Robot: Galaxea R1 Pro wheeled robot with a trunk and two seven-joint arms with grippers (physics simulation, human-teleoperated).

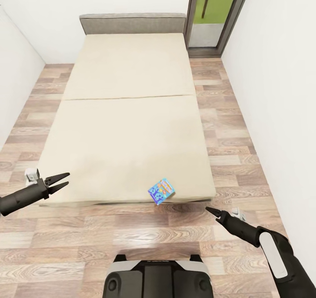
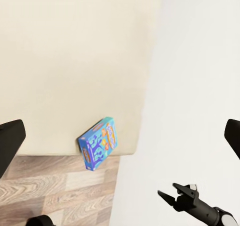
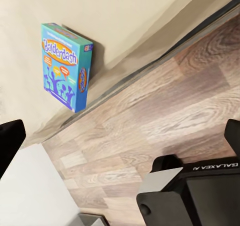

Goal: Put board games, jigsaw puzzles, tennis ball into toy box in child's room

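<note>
Both grippers hold nothing. On the left gripper (image 1: 62, 180) the 2 dark fingers are parted in a narrow V, hovering over the near left corner of the bed (image 1: 131, 126). The right gripper (image 1: 210, 210) sits above the floor just past the bed's near right corner; in the head view its fingers read as a single dark point, but in the left wrist view (image 2: 170, 194) they show a little apart with nothing between them, so it too looks open and empty.

Outward from the right gripper, the nearest task thing is a small blue board game (image 1: 162, 191). It lies flat on the beige mattress right at the near edge, turned at an angle, near that gripper but not touching it. The right wrist view shows its printed lid (image 3: 66, 66), and the left wrist view catches it (image 2: 98, 143) at the mattress edge above the wood-plank floor (image 1: 131, 241).

By my reading, the job is at an early or middle stage: this 1 game is yet to be picked up, and no other game is visible on the mattress. Whether the other toys are already in the toy box cannot be told from these views. What plainly remains is gripping this box and carrying it to the table.
</note>
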